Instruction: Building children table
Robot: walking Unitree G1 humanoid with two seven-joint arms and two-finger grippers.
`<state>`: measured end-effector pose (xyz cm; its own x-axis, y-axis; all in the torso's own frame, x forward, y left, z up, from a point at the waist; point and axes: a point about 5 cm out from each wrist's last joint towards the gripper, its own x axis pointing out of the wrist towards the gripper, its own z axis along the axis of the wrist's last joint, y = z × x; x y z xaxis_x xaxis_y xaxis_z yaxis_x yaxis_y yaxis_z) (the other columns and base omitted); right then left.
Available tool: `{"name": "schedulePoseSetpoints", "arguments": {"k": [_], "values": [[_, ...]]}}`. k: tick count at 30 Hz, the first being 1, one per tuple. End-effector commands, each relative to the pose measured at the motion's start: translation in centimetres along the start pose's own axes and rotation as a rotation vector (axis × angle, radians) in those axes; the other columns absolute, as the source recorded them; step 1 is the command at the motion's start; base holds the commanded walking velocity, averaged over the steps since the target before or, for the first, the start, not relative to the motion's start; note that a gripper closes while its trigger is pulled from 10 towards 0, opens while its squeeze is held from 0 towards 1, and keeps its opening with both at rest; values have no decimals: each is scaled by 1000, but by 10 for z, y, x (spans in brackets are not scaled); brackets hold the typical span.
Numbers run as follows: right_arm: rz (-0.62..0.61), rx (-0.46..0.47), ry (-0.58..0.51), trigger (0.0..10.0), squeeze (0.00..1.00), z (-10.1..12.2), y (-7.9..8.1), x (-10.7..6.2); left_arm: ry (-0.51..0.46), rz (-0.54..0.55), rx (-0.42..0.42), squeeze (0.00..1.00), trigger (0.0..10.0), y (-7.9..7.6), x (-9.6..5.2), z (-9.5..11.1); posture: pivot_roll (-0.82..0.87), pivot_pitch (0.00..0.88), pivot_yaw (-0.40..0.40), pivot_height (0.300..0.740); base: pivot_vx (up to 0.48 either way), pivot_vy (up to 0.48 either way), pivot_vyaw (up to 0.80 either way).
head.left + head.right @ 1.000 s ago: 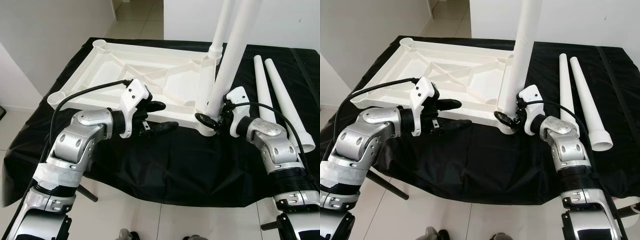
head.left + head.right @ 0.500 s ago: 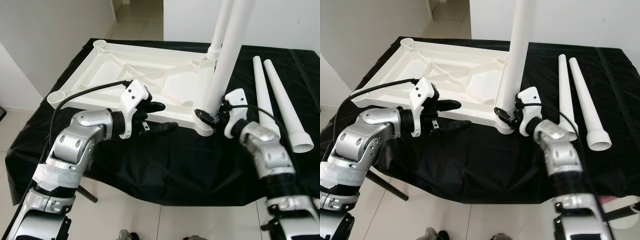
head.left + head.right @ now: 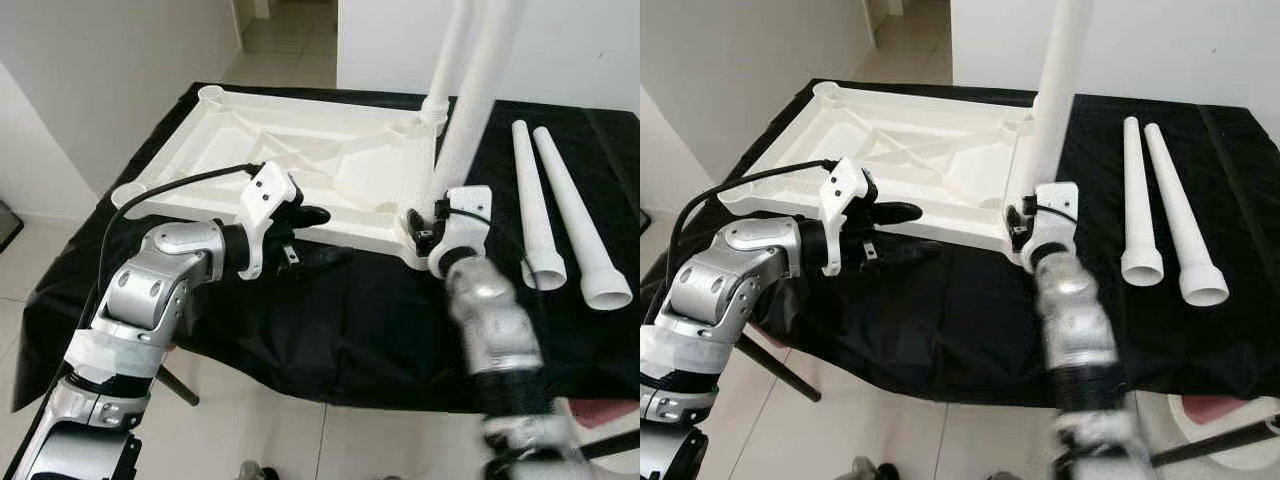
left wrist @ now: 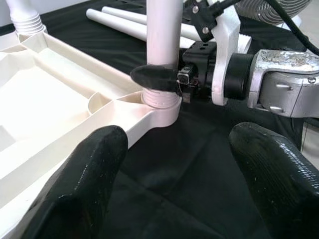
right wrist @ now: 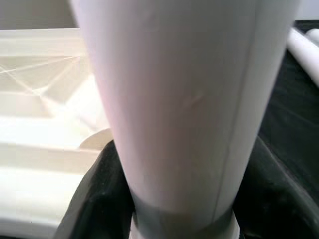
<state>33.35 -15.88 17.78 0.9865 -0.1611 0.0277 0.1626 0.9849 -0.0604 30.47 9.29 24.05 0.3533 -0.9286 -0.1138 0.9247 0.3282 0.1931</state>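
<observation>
White plastic makes up the upturned tabletop (image 3: 300, 160), which is lying on a black cloth (image 3: 330, 320) with one upright leg (image 3: 1058, 90) standing in its near corner socket at about five o'clock and another leg (image 3: 447, 60) rising from the corner behind it. The right gripper (image 4: 164, 79) is clamping its black fingers (image 5: 94, 199) around the base of the near leg, while the left gripper (image 3: 310, 235) is hovering at the tabletop's near edge around seven o'clock, fingers (image 4: 84, 174) spread wide and grasping nothing. Two loose legs (image 3: 1160, 210) are lying side by side on the cloth at three o'clock, well apart from the tabletop.
</observation>
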Motion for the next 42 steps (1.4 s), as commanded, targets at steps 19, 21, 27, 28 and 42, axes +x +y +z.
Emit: {"name": "schedulePoseSetpoints", "arguments": {"k": [19,21,27,28,42], "values": [[-144,4,-54,10000,0,-8,1,-20,25,37,-6,0,10000,2,-5,-5,-102,155,96,740,0,0,0],[-144,4,-54,10000,0,-8,1,-20,25,37,-6,0,10000,2,-5,-5,-102,155,96,740,0,0,0],[-167,-22,-191,10000,0,14,-9,-24,24,42,-4,0,10000,2,-5,-6,-104,157,93,740,0,0,0],[-165,-40,-235,10000,0,22,-13,-28,23,46,-4,0,10000,3,-6,-6,-105,158,92,740,0,0,0],[-68,-134,-239,10000,0,5,-18,-81,19,92,18,0,10000,11,-9,-5,-121,160,91,740,0,0,0]]}}
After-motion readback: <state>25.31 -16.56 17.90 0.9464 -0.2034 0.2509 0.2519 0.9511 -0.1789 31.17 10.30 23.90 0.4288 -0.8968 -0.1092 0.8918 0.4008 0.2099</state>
